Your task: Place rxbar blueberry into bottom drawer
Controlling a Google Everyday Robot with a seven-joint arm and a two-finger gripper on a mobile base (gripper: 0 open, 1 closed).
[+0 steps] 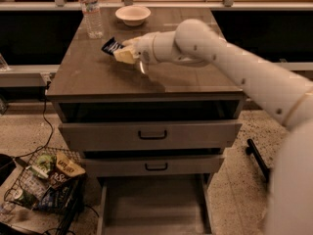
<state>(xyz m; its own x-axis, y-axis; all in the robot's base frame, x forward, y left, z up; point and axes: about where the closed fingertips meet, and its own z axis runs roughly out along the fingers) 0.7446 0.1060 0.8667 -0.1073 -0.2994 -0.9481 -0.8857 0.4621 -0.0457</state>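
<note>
The rxbar blueberry (111, 46), a small dark blue wrapper with white lettering, is at the back left of the cabinet top. My gripper (122, 53) is at the bar, its pale fingers (124, 57) closed around the bar's right end. The bar looks slightly raised off the surface. My white arm reaches in from the right. The bottom drawer (154, 204) is pulled open at the foot of the grey cabinet, and its plain floor shows nothing in it.
A clear water bottle (91, 11) and a white bowl (133, 14) stand at the back of the cabinet top (98, 77). The two upper drawers (151, 133) are shut. A wire basket of snack packets (44, 182) sits on the floor at the left.
</note>
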